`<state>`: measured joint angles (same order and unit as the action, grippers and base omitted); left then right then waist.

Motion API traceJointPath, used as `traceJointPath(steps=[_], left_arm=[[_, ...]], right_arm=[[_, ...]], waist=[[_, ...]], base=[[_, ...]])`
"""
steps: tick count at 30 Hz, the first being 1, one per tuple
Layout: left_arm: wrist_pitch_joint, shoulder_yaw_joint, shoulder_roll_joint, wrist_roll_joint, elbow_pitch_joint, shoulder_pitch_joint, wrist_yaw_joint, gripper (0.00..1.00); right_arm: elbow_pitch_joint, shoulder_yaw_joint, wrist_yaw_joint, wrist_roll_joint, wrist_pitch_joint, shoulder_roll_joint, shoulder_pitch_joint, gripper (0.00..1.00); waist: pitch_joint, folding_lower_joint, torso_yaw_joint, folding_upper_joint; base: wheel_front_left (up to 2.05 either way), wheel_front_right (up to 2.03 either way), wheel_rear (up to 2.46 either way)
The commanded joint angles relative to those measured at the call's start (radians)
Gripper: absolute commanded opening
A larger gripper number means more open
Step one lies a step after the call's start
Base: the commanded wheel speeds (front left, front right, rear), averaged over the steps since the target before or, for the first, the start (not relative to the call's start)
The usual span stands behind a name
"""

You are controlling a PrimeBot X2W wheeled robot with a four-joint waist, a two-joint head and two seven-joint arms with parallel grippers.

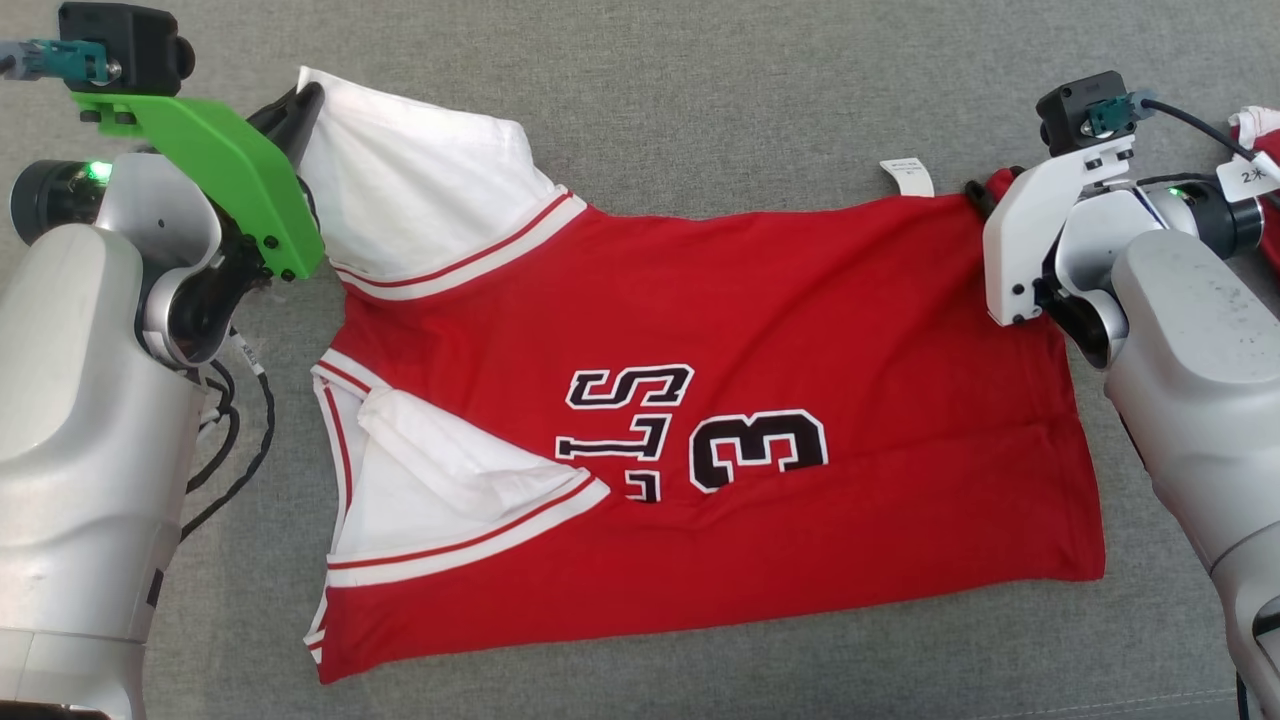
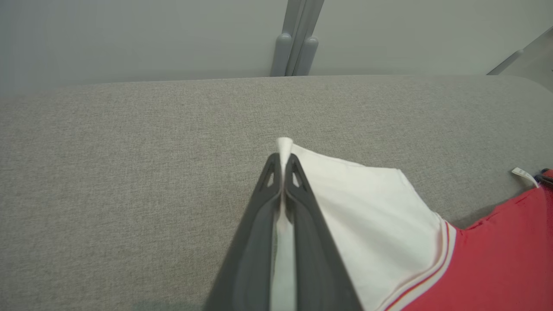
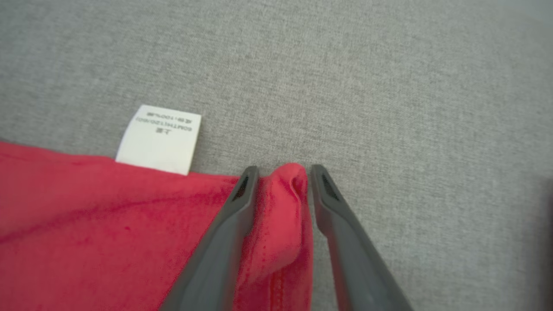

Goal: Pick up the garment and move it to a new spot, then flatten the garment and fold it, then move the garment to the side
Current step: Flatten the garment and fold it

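A red short-sleeved jersey, the garment (image 1: 800,300), lies spread on the grey cloth surface, with black-and-white lettering and white, red-trimmed panels at its left end. My left gripper (image 1: 308,98) is at the garment's far left corner, shut on the tip of the white panel (image 2: 367,207); the white cloth sticks out past my left gripper's (image 2: 283,162) tips. At the far right corner my right gripper (image 1: 975,190) is mostly hidden behind its wrist. In the right wrist view my right gripper (image 3: 283,170) stands open astride a bunched red hem corner (image 3: 285,207).
A white care label (image 1: 907,178) (image 3: 160,138) lies flat beside the red hem. Another red-and-white cloth with a tag (image 1: 1262,140) sits at the far right edge. The surface's far edge meets a pale wall with a grey post (image 2: 296,43).
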<state>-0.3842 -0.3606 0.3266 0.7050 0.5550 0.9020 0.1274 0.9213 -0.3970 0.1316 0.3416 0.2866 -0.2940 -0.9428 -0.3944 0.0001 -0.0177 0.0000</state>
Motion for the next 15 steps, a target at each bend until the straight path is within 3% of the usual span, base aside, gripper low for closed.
traceJointPath(steps=[1, 15], left_arm=[[0.011, 0.001, 0.002, 0.007, 0.004, -0.008, 0.002, 0.00], [0.169, 0.023, 0.015, 0.010, 0.008, -0.058, -0.002, 0.00]], right_arm=[[0.022, -0.008, -0.002, 0.006, -0.009, -0.005, -0.001, 0.00], [0.062, -0.012, -0.002, 0.044, -0.278, 0.011, 0.006, 0.00]], waist=[[0.002, -0.0001, 0.001, 0.0000], [0.080, -0.0001, -0.020, 0.0000]], base=[[0.00, 0.00, 0.00], [0.00, 0.00, 0.00]])
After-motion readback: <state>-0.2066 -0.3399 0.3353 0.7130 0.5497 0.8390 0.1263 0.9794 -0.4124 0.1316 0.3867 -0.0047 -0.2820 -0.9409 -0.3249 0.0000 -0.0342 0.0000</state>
